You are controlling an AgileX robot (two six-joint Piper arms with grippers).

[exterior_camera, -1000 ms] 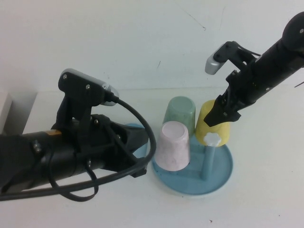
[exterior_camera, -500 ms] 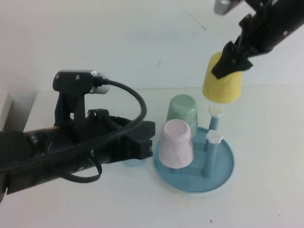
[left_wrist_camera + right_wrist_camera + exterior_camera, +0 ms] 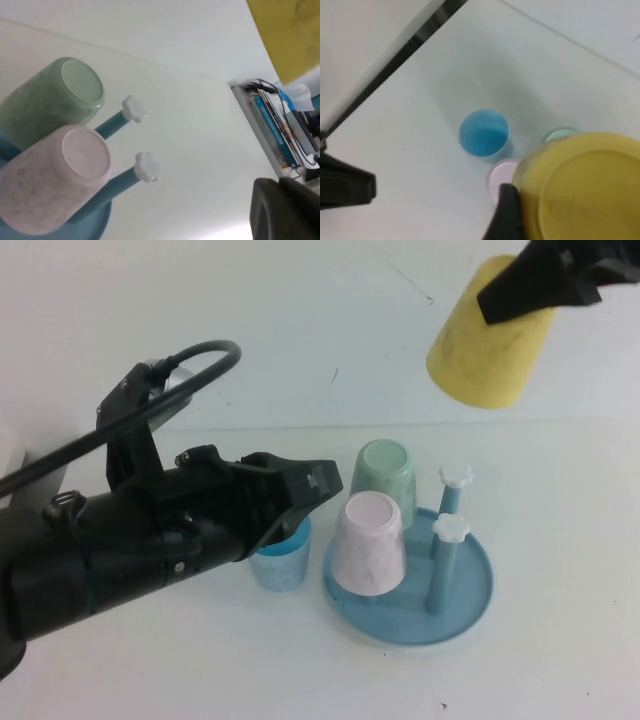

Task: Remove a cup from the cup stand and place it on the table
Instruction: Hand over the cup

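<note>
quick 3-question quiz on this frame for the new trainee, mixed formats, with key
1. True or false: the yellow cup is seated on a peg of the cup stand.
2. Which tool holds the yellow cup? A) left tool B) right tool C) neither
3. Fill in: the blue cup stands upright on the table, beside the stand, just under the ____ tool.

Key:
1. False. It hangs in the air, high above the stand, mouth down.
2. B. The right tool is clamped on its base; the left tool holds nothing.
3. left
</note>
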